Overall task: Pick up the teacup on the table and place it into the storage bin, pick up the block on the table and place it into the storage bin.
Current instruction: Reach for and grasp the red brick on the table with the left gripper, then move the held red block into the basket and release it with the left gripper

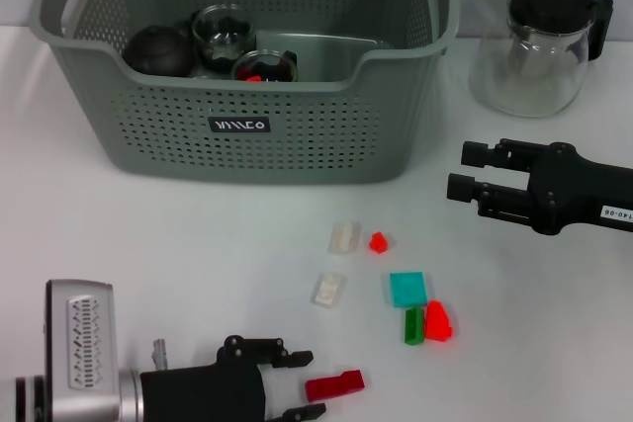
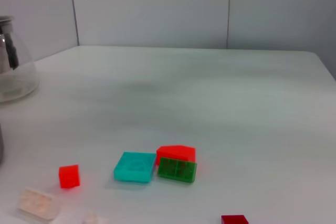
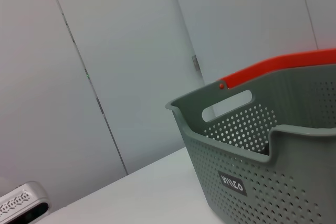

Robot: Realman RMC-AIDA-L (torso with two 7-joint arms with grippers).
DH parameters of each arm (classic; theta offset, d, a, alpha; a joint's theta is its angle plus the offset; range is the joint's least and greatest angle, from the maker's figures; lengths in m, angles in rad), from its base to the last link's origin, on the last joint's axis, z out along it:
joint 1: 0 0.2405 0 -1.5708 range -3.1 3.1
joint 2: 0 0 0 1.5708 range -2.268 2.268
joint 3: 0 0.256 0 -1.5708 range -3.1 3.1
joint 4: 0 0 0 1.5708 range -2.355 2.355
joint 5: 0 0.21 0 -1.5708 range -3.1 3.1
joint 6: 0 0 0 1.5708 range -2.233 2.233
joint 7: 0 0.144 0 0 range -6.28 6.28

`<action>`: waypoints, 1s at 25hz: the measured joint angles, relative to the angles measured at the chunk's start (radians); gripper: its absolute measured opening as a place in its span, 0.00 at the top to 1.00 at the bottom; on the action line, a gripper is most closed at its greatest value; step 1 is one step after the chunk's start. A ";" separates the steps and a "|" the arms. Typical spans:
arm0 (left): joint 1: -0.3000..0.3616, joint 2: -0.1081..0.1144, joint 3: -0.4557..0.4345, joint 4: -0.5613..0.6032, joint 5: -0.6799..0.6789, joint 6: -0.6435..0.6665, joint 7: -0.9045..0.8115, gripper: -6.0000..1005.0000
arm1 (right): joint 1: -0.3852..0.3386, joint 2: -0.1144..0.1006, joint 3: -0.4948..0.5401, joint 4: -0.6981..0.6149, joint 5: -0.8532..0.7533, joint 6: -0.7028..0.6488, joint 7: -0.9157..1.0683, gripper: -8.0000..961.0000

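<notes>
While the left gripper (image 1: pixel 309 384) waits low at the near edge of the white table (image 1: pixel 148 234), its jaws are released, and a dark red flat plastic block (image 1: pixel 335 384) lies just in front of the fingertips, between them; contact cannot be told. Beyond the jaws lie a green block (image 1: pixel 412 325), a red block (image 1: pixel 438 321) touching it, a turquoise square block (image 1: pixel 406 289), a small red block (image 1: pixel 378 242) and two clear blocks (image 1: pixel 337 262). The right gripper (image 1: pixel 455 171) hovers with jaws spread and empty, its tips pointing toward the grey-green perforated plastic storage bin (image 1: pixel 287 130), which contains glass teacups (image 1: pixel 226 32). Behind this gripper stands a glass jug with a black lid (image 1: pixel 537 46).
</notes>
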 joint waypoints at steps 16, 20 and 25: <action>-0.009 -0.001 0.005 -0.002 -0.007 -0.003 -0.006 0.62 | 0.000 0.000 0.002 0.000 0.000 0.000 0.000 0.33; -0.009 -0.001 0.002 0.000 -0.007 0.010 -0.005 0.77 | 0.000 0.000 0.002 0.000 0.000 0.000 0.000 0.33; -0.009 0.001 0.002 0.008 -0.008 0.031 -0.014 0.81 | 0.001 0.000 0.003 0.000 0.001 0.000 0.000 0.33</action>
